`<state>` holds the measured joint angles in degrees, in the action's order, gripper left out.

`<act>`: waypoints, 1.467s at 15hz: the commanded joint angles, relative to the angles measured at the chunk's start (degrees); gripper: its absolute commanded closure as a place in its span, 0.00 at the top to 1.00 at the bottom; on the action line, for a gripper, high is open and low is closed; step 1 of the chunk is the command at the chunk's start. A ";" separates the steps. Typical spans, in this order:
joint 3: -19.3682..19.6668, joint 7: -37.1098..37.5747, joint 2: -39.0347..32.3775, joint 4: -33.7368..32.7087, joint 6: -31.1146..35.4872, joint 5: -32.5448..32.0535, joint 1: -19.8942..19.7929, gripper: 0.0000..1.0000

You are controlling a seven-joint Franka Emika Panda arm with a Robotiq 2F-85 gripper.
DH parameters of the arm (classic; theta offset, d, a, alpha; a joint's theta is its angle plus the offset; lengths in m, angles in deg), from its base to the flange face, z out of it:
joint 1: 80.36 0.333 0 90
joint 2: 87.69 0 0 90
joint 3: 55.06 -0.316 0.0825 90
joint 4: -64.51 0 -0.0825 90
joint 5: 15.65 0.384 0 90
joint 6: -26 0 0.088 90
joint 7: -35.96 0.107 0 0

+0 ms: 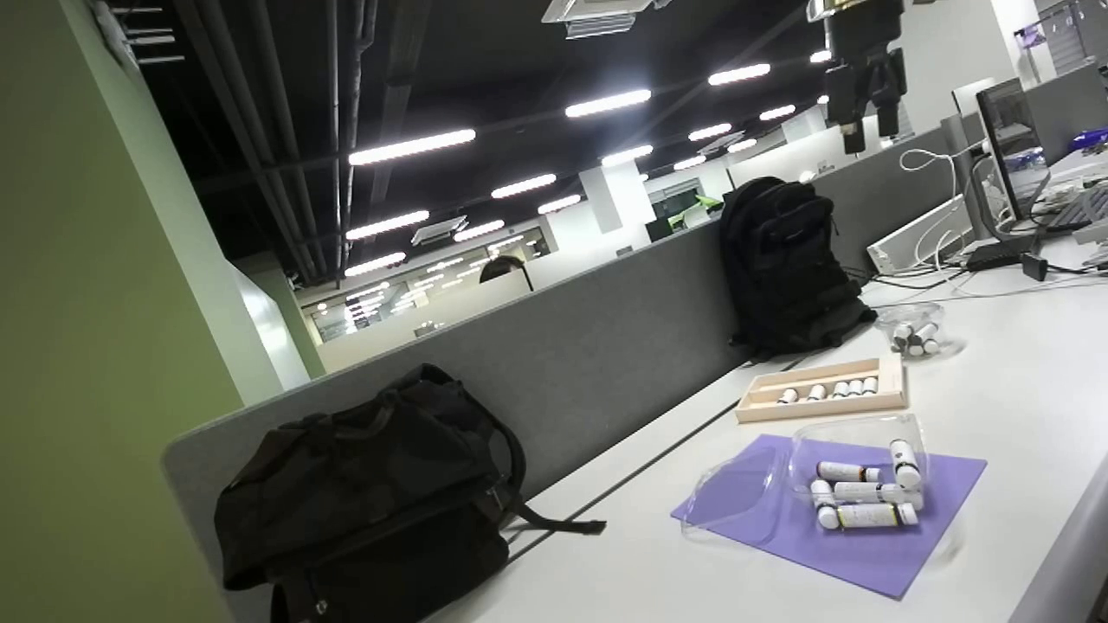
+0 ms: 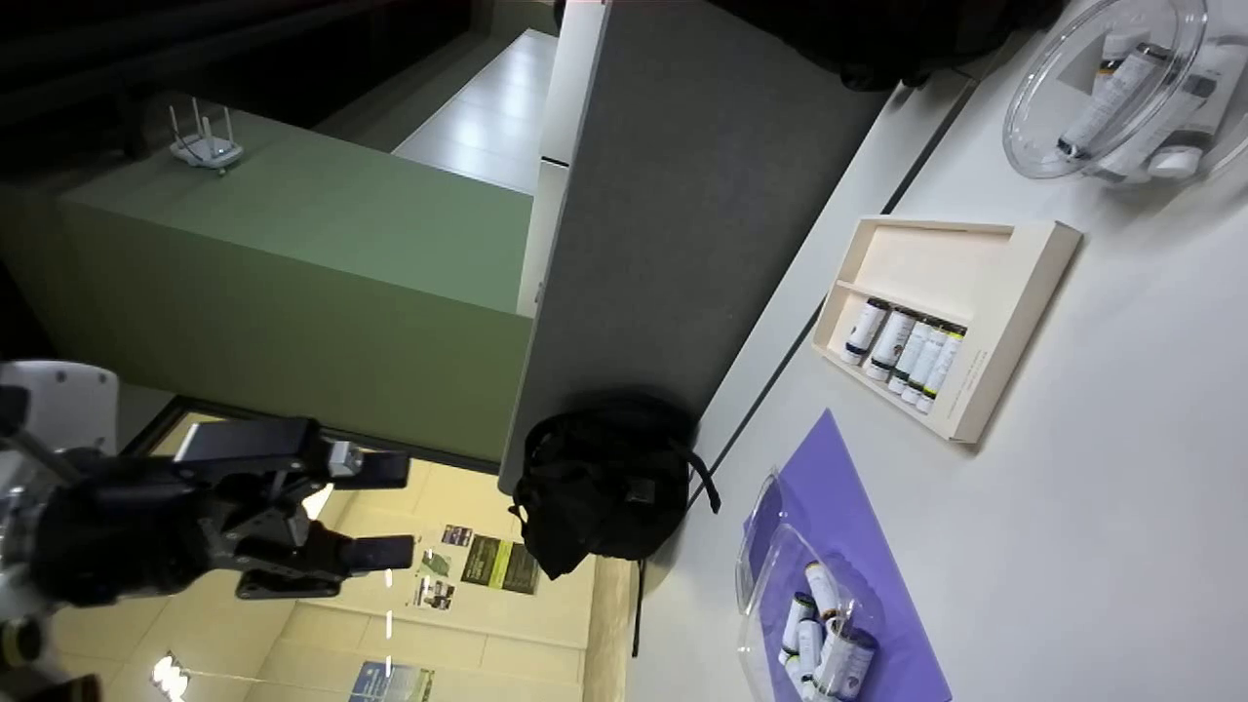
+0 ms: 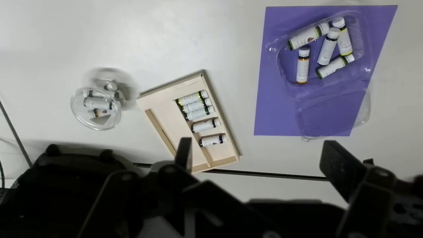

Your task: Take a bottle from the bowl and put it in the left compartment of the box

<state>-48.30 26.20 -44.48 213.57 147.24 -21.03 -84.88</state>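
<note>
Pincer [image 2: 398,511] hangs spread wide, high over the bench [image 3: 211,39]; below it, the box [image 3: 168,115] holds five bottles [image 3: 213,140] in one compartment [image 3: 218,153]; farther from the pincer, the clear bowl [image 3: 80,114] holds more bottles [image 3: 97,103].

I can read no words or numbers. Left of centre in my wrist view, the wooden box [image 3: 173,122] carries small print [image 3: 186,85] along its upper end, too faint to make out. The bottles [image 3: 328,49] wear white labels [image 3: 302,70], illegible to me. The posters [image 2: 519,567] at lower left in an exterior view are too blurred.
</note>
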 commanded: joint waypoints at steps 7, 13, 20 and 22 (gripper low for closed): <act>-16.29 27.99 -35.26 -5.60 14.03 0.10 3.33 1.00; -16.47 35.74 -43.61 -7.36 15.85 0.80 6.34 1.00; -15.30 40.85 -48.95 -9.45 17.18 4.80 7.94 1.00; -14.53 45.21 -52.02 -9.16 20.28 4.55 9.38 1.00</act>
<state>-64.48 64.67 -92.29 204.86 164.20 -16.60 -78.08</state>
